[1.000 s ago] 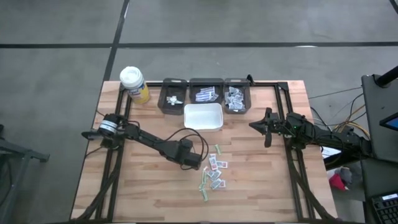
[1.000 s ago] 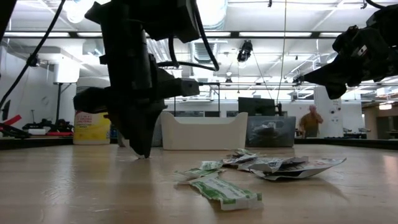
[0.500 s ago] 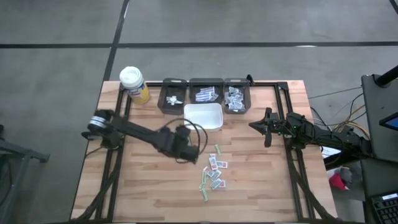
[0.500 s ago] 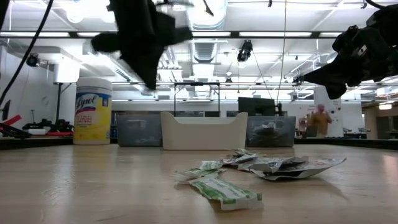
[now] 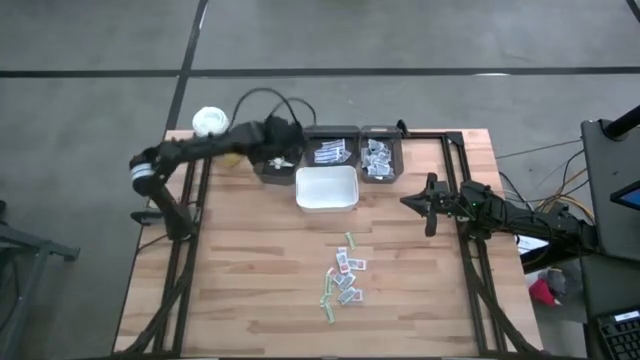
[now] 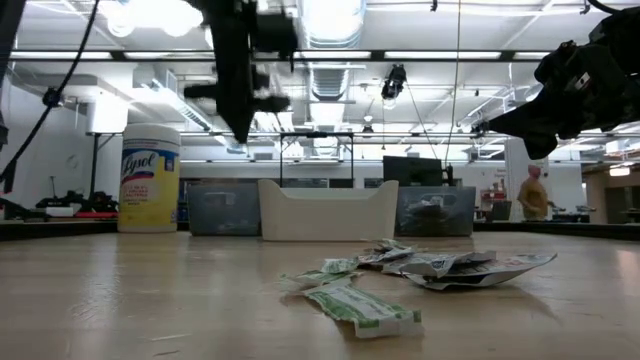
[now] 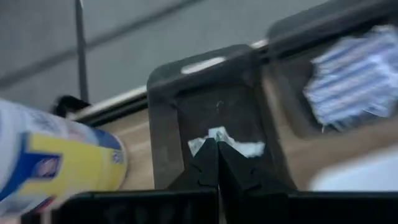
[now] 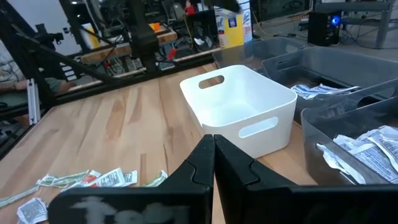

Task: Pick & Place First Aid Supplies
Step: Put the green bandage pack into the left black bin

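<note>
Three dark bins (image 5: 329, 152) line the worktop's (image 5: 230, 270) 12 o'clock edge — each holding packets — with one empty white tub (image 5: 326, 188) just below, roughly ten loose first aid packets (image 5: 342, 279) scattered toward 6 o'clock, the left gripper (image 5: 277, 143) over the leftmost bin and the right gripper (image 5: 418, 203) at 3 o'clock — both jaws closed, holding nothing visible.

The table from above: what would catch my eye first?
The left gripper, shut, hangs over the leftmost of three dark bins at the table's far edge. A white tub sits just before them. Small packets lie scattered mid-table, while the right gripper waits at the right side.
</note>
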Available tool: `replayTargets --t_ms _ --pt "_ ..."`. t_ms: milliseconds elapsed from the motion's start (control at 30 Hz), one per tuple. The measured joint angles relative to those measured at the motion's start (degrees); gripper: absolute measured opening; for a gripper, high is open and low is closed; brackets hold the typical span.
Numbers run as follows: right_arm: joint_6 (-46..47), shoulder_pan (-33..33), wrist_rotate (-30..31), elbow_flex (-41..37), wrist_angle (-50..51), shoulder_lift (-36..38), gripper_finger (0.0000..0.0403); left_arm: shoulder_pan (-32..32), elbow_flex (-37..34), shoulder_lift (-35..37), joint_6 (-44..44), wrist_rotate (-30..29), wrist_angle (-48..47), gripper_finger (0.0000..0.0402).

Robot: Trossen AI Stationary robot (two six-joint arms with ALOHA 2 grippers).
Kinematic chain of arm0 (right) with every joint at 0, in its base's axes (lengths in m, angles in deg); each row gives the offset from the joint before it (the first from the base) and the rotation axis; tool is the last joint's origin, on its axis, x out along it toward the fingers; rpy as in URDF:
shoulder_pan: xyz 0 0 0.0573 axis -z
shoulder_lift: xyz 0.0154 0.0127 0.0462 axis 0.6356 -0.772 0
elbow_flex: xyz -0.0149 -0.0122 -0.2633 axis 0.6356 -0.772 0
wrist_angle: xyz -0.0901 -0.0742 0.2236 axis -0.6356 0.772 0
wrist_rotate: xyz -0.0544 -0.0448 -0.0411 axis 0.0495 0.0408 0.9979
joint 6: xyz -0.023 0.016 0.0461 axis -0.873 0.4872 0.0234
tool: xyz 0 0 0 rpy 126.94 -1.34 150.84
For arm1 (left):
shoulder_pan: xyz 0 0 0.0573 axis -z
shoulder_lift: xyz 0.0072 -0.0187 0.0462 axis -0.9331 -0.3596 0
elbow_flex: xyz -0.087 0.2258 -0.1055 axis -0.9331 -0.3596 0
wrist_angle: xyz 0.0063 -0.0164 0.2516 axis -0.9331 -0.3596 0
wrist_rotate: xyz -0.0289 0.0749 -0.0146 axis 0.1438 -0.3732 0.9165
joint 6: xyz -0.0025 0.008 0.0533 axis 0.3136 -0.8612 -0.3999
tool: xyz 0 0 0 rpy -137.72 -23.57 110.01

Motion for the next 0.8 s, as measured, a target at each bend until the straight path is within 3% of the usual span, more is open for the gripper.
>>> replayTargets --t_ms 133,300,600,800 --pt "-0.01 -0.02 0.00 0.00 0.02 -0.04 0.0008 -9.63 -2.64 -2.63 -5.71 11.27 8.29 0.0000" --pt "-0.01 -0.02 0.00 0.00 0.00 0.00 0.0008 -15.24 -6.48 -6.17 -9.78 23.70 16.86 0.0010" --pt "-0.23 -0.02 0.05 0.00 0.00 0.00 0.0008 -15.44 -8.62 -9.64 -11.18 25.68 19.15 0.0062" --pt "-0.02 -0.02 0.05 0.00 0.00 0.00 0.0008 -12.52 -7.36 -5.59 -11.29 32.54 19.31 0.0087"
